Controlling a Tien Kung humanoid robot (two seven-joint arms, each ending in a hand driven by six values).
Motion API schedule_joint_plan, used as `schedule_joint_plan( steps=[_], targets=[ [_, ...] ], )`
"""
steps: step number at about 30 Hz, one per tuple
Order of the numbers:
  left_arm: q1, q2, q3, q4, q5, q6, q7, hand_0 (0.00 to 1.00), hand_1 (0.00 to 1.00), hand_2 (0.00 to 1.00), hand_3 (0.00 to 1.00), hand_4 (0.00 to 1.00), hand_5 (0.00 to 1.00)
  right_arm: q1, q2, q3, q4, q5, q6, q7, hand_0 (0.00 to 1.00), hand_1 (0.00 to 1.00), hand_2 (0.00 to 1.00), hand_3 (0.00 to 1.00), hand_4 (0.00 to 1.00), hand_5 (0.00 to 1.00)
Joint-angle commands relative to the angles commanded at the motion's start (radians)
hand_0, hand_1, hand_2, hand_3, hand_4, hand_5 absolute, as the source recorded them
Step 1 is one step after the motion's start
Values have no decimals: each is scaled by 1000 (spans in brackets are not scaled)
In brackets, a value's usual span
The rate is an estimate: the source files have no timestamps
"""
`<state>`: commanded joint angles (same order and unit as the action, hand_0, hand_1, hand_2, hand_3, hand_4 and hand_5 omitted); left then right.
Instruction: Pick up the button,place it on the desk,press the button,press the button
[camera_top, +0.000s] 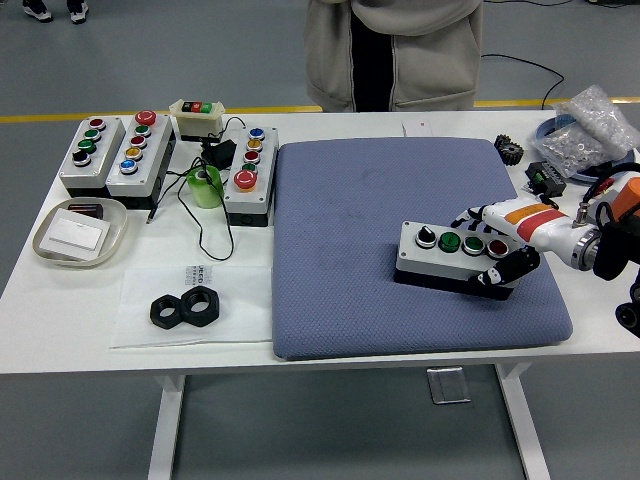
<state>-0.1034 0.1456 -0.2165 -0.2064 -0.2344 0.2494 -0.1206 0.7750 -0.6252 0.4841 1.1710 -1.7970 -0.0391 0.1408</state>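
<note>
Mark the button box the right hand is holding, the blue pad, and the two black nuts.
button box (452, 250), head view, grey top face.
blue pad (350, 240), head view, bare middle.
black nuts (185, 308), head view, where they meet.

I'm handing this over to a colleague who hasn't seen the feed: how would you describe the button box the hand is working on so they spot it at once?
Find the blue-grey mat covering the table's right half. Near its right edge lies a grey button box, gripped at its right end by the right hand. It is the only box on the mat, with a black knob, two green buttons and a red one in a row; the other boxes stand off the mat at the table's far left.
</note>
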Motion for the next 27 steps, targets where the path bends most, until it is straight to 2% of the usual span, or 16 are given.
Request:
schedule_joint_plan(
  steps=[12, 13, 27],
  targets=[
    [-3, 2, 3, 0, -2, -1, -1, 713, 830, 889, 835, 647, 998, 12, -34, -48, 3, -67, -50, 50, 532, 543, 598, 773, 785, 92],
    [-3, 2, 4, 0, -4, -1, -1, 713, 830, 889, 835, 647, 998, 15, -36, -49, 2, -77, -52, 51, 533, 554, 610, 804, 787, 79],
    [-13, 1, 8, 0, -11, -1, -2, 714, 830, 889, 834, 647, 998, 49, -43, -62, -8, -157, -33, 46, 555, 567, 626, 836, 789, 44]
  ],
)
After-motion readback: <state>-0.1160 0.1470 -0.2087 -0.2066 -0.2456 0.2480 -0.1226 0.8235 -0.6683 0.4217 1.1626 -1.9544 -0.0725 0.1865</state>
